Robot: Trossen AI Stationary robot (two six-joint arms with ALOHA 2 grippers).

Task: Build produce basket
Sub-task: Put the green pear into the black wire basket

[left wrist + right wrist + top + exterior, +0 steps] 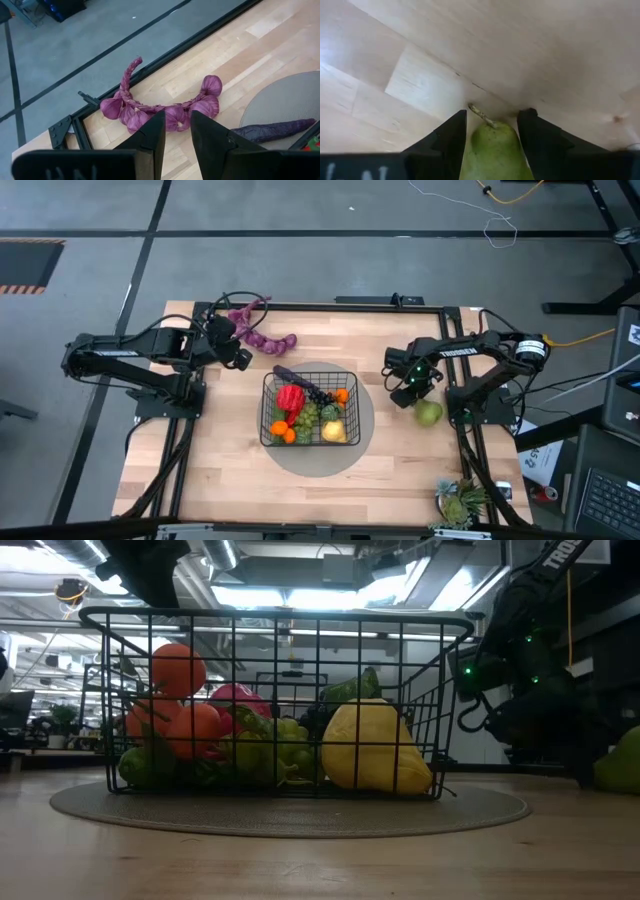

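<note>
Right gripper (492, 131) fingers apart astride the green pear (494, 147) at 3 o'clock off the basket (268, 405), pick step in hand, next needs closing and lifting; left gripper (176, 131) open above the purple string (165, 106) at 11 o'clock.

Straight down over the table (250, 480); level at tabletop, close in front of the basket (275, 705), seen in both; 2 wrist views angled down, close.

Wood table (230, 470) w/ mat (362, 420), pear (428, 414), prob. garlic string (262, 338).
</note>
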